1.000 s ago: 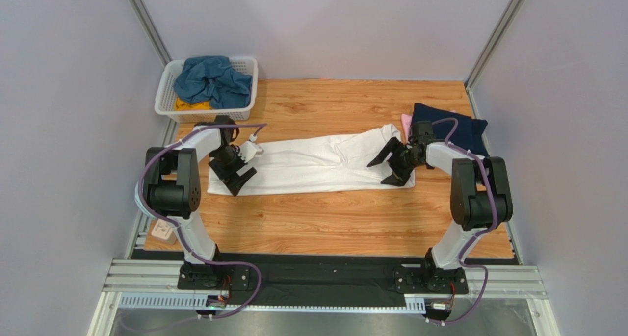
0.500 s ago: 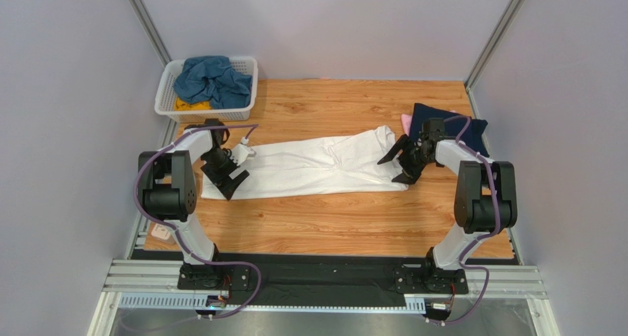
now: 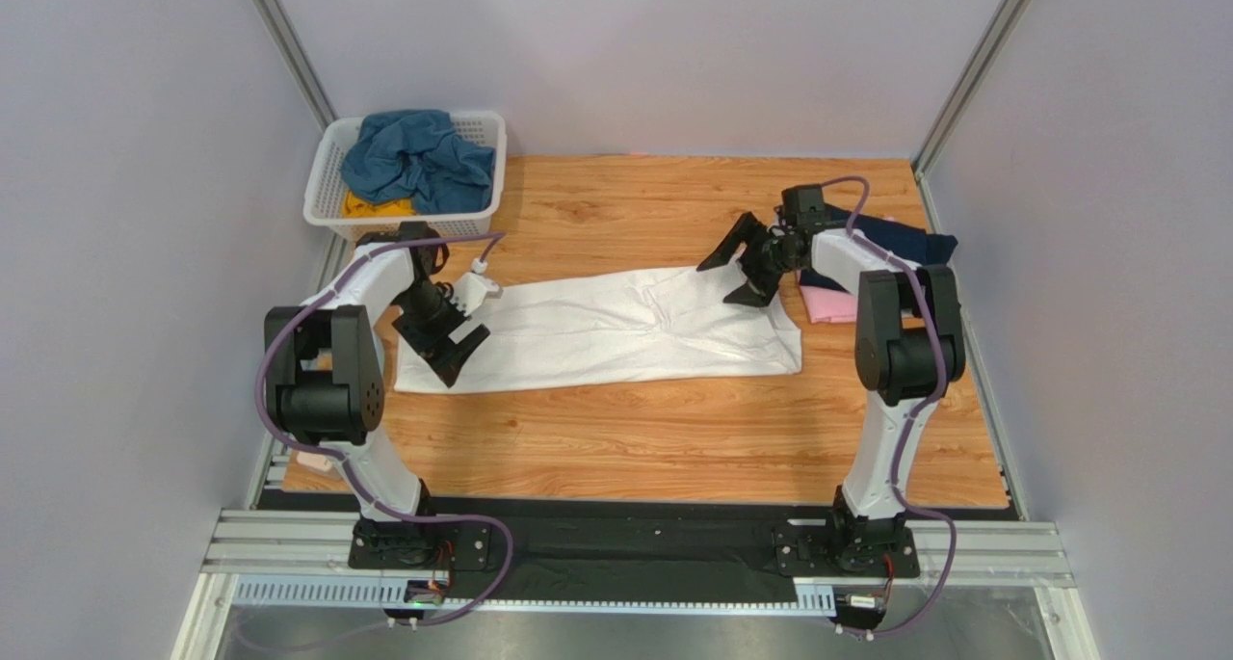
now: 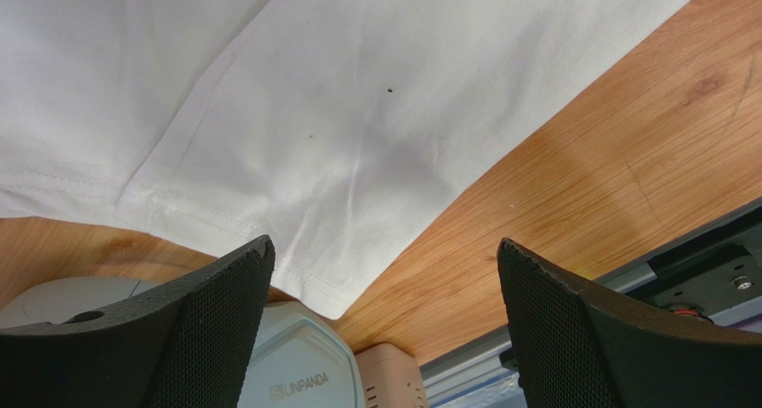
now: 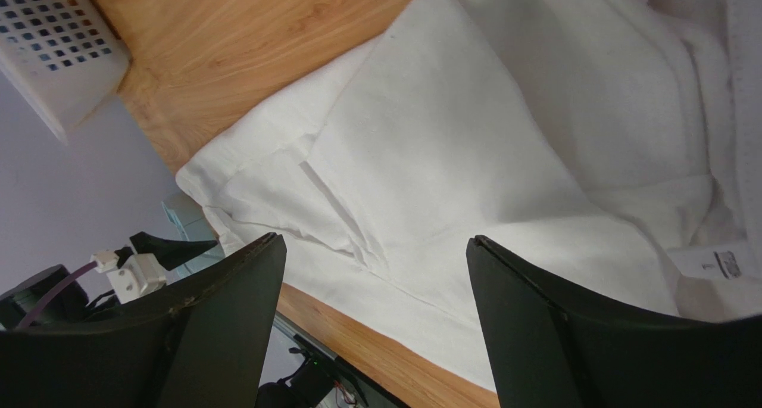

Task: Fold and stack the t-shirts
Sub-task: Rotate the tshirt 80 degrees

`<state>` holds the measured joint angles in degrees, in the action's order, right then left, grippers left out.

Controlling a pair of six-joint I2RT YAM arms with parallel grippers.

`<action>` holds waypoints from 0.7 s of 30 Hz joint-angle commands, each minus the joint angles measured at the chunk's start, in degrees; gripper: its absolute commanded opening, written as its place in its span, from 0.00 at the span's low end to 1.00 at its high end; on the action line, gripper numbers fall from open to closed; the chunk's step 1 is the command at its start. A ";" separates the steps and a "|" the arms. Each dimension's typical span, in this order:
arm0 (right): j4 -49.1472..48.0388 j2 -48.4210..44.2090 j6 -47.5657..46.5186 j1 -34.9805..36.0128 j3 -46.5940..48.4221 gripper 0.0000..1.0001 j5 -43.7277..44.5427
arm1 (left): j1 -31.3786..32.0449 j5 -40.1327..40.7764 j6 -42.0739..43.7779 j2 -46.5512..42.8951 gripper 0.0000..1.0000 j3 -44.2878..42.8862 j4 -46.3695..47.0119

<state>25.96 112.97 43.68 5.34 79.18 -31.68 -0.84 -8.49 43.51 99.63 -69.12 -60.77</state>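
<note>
A large white t-shirt (image 3: 608, 328) lies folded into a long strip across the table; it also fills the left wrist view (image 4: 295, 95) and the right wrist view (image 5: 501, 158). My left gripper (image 3: 442, 345) is open and empty over the shirt's left end. My right gripper (image 3: 738, 263) is open and empty just above the shirt's far right corner. A navy shirt (image 3: 897, 241) and a pink shirt (image 3: 828, 303) lie at the right edge, partly behind the right arm. A teal-blue shirt (image 3: 417, 154) and a bit of yellow shirt (image 3: 369, 206) lie in the basket.
A white slatted basket (image 3: 327, 183) stands at the far left corner. A small beige device (image 3: 320, 458) sits at the near left table edge, and a pale object marked UNPANDA (image 4: 295, 372) shows below the left gripper. Grey walls close in the table.
My right gripper moved up and back toward the far side. The pink shirt is now uncovered. My left gripper shifted slightly left.
</note>
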 commanded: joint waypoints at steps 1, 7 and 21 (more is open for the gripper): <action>-1.08 2.78 2.02 1.77 -0.77 0.81 -1.55 | 0.23 -0.65 -0.44 -1.37 1.00 -1.28 -1.37; 1.11 3.40 -0.52 1.78 -0.78 0.82 2.41 | 0.14 -0.65 -0.09 -0.76 1.00 -1.80 -1.19; 5.60 5.95 -6.51 0.98 0.89 0.84 9.98 | 0.05 2.35 -1.66 5.12 1.00 -8.48 2.33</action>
<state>29.56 117.03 40.62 7.25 80.12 -28.01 -0.84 -6.44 43.20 102.19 -75.26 -59.68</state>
